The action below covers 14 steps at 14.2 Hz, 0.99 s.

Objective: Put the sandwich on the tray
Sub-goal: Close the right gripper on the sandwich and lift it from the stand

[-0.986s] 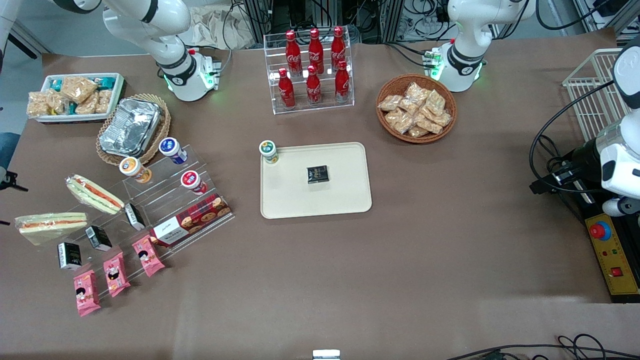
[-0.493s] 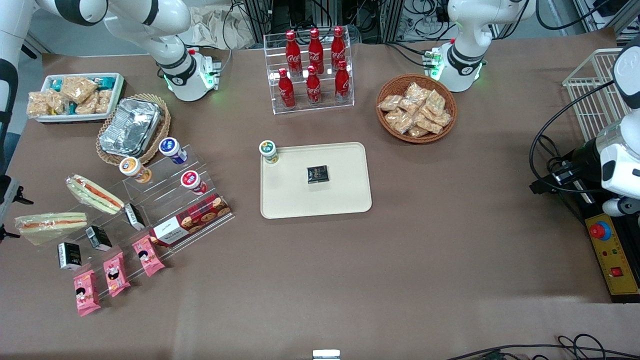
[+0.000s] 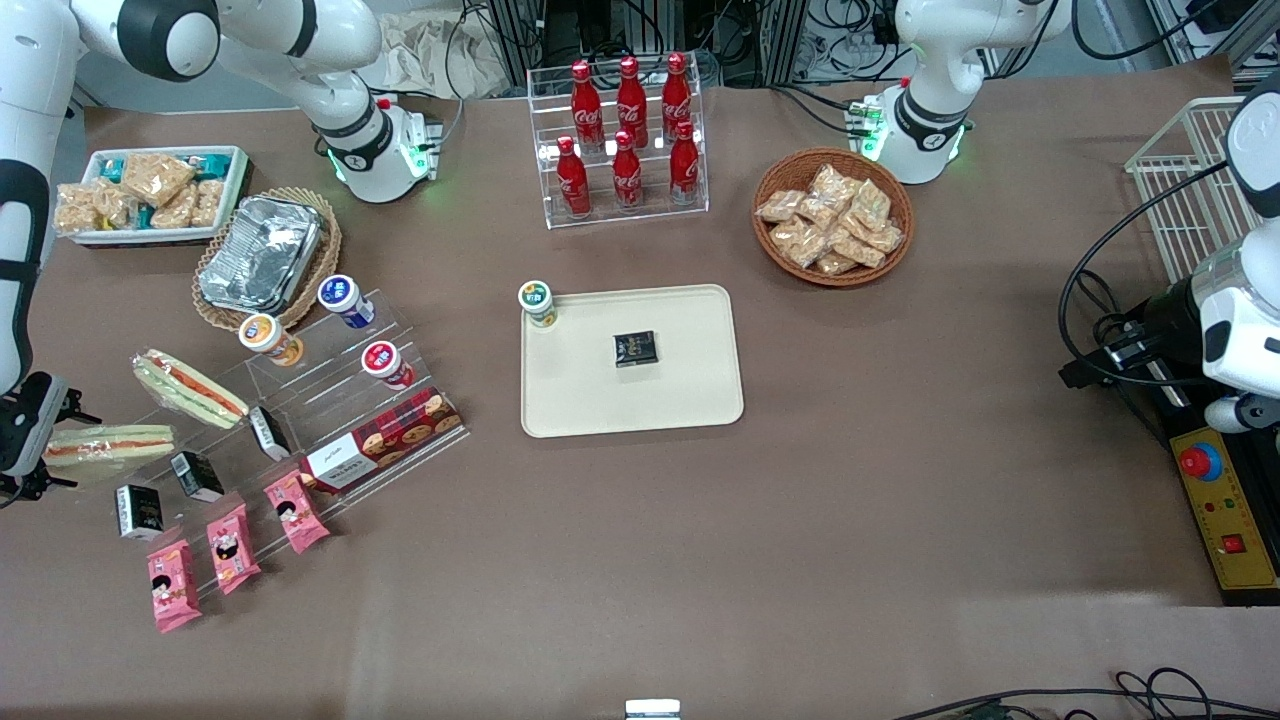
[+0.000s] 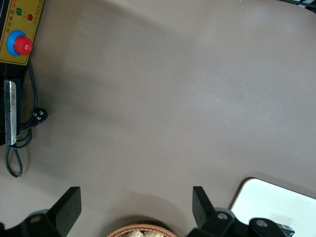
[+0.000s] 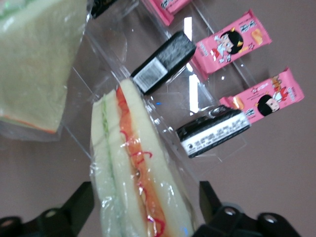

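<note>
The sandwich (image 3: 110,446), a clear-wrapped pale wedge with an orange-red filling, lies at the working arm's end of the table, on a clear acrylic stand (image 3: 330,400). My gripper (image 3: 35,445) is over its wide end. In the right wrist view the gripper (image 5: 143,212) is open, with a dark finger (image 5: 76,207) on each side of the sandwich (image 5: 133,168) and a gap at each. The cream tray (image 3: 690,400) lies mid-table and holds a small black box (image 3: 635,348) and a green-lidded cup (image 3: 538,303).
A second wrapped sandwich (image 3: 190,388) with greener edges lies on the stand, close by. Black boxes (image 3: 197,476), pink snack packets (image 3: 232,548), a biscuit box (image 3: 382,440) and cups (image 3: 388,364) fill the stand. A foil container (image 3: 262,252) and cola rack (image 3: 625,135) stand farther from the camera.
My arm has come into view at the working arm's end of the table, and the gripper has moved over the wide end of the sandwich. Nothing else moved.
</note>
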Motion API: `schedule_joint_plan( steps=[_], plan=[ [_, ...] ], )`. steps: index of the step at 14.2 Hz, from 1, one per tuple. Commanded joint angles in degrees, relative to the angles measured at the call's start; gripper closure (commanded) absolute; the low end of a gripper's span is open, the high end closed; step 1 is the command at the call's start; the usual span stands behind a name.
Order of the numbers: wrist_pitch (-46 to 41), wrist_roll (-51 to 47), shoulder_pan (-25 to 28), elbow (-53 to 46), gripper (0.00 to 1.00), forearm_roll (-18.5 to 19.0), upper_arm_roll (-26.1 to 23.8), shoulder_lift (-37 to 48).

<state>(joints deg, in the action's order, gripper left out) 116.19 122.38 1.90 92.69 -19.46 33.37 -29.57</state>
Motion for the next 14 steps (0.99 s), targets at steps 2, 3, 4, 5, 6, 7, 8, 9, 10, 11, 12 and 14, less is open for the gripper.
schedule_joint_plan(
  steps=[2, 3, 4, 5, 6, 7, 8, 9, 10, 11, 12, 14],
  plan=[
    [-0.26, 0.76, -0.32, -1.46, 1.00, -1.72, 0.29, -0.32],
    [-0.70, 0.49, -0.23, -1.46, 1.00, -1.81, 0.55, 0.82],
    [-0.87, -1.16, -0.23, -1.46, 1.00, -1.81, 0.73, 2.48],
    [-1.05, -4.57, -0.14, -1.55, 1.00, -1.37, 0.90, 4.85],
    [-1.92, -8.44, 0.30, -1.55, 1.00, 0.89, 0.91, 7.31],
    [-3.24, -13.17, 0.82, -1.72, 1.00, 4.74, 0.64, 9.16],
    [-5.08, -18.88, 1.78, -1.72, 1.00, 7.74, 0.21, 11.62],
    [-7.97, -23.89, 3.62, -1.72, 1.00, 9.86, 0.20, 13.64],
    [-10.95, -28.73, 5.99, -1.72, 1.00, 11.45, 0.20, 15.23],
    [-13.33, -33.21, 8.54, -1.72, 1.00, 12.59, 0.11, 16.90],
    [-15.10, -36.48, 11.26, -1.72, 1.00, 13.47, 0.11, 18.22],
    [-17.22, -39.92, 17.49, -1.72, 1.00, 13.48, -0.15, 19.20]
  ],
)
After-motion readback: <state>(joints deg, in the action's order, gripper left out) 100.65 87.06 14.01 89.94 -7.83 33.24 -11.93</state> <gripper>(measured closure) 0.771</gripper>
